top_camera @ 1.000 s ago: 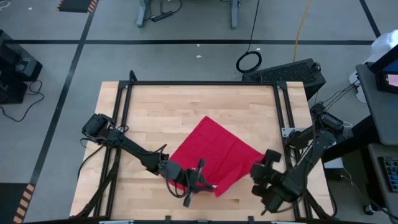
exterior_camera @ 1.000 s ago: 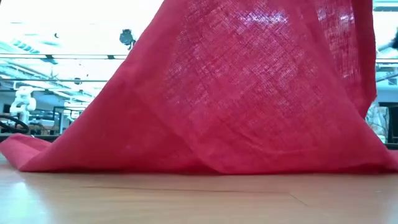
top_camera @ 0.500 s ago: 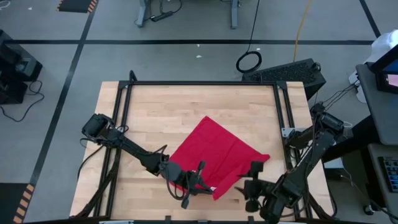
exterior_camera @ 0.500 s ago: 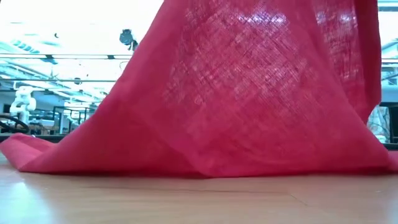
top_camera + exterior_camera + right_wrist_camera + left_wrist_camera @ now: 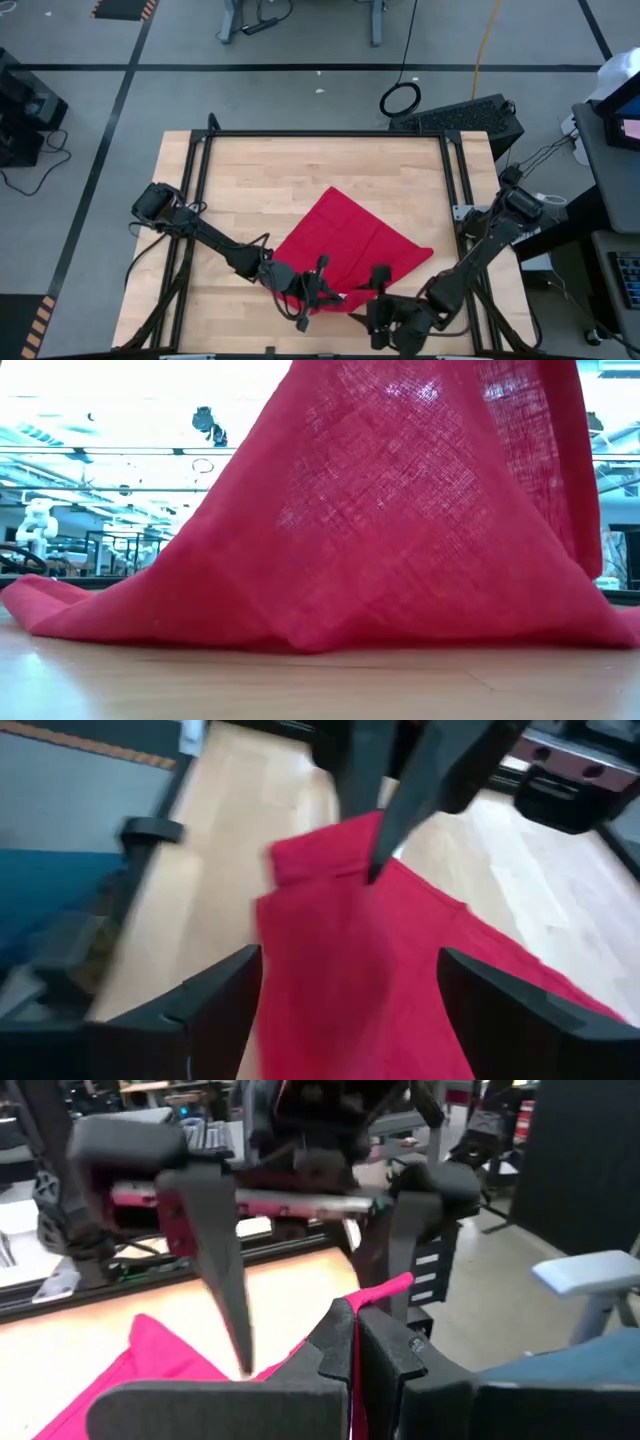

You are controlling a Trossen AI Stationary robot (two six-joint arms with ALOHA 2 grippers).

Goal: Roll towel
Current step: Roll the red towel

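Over on the left, the left gripper (image 5: 312, 292) is raised well up at the near edge of the table (image 5: 250, 190), its fingers pinched tight together on the near corner of the towel (image 5: 350, 245). From its own wrist camera the two dark fingers (image 5: 352, 1342) are pressing flat against each other with a sliver of red cloth caught between them. That corner is being held up off the wood, and from table height the towel (image 5: 400, 530) is hanging like a tent, the rest of it draping down and spreading across the tabletop.

The towel is lying roughly in the middle of the table, turned so it looks like a diamond, with the near corner lifted. It is looking like a thin, loosely woven cloth; light is showing through the weave. I am judging it to be light, limp and not at all slippery on the wood, so it will be sagging and creasing wherever it is not supported. One pinch point is leaving the lifted edge drooping; a second hold along the same near edge, a little apart from the first, looks like the place to grip before rolling.

To the right, the right gripper (image 5: 385, 315) is hovering just beside the towel's near right edge, its fingers spread wide and holding nothing, with red cloth (image 5: 380, 950) lying ahead of them
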